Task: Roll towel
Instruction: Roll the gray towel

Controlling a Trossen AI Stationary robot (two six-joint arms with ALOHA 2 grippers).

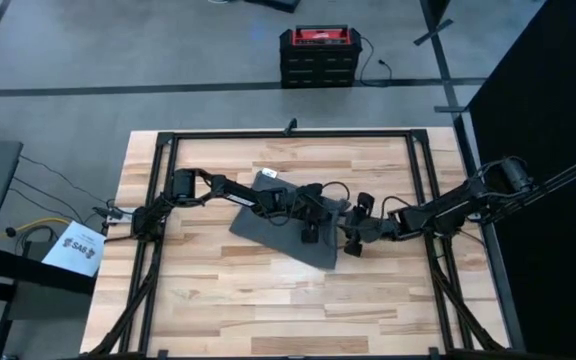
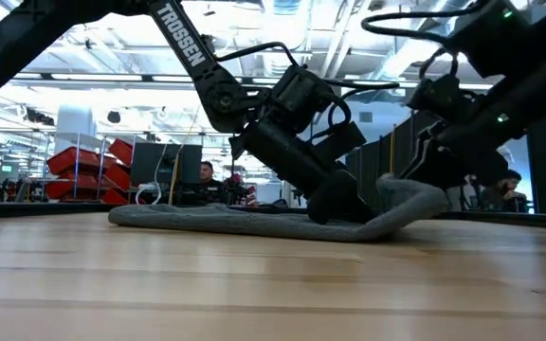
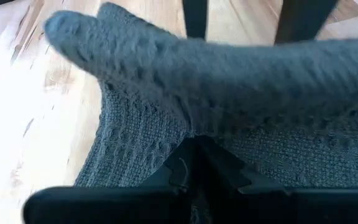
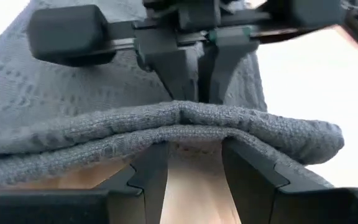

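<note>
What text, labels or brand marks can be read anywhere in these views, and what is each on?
"TROSSEN": white letters on the left arm's upper link, low view.
"SAS": on a white sheet left of the table, high view; its smaller print is too small to read.
Red and black case beyond the table: label unreadable.
Towel tag: no legible print.

Matt, rough waffle-weave cloth towel point(image 1: 278, 225) on a smooth, lightly glossy wooden table point(image 1: 268, 300).
</note>
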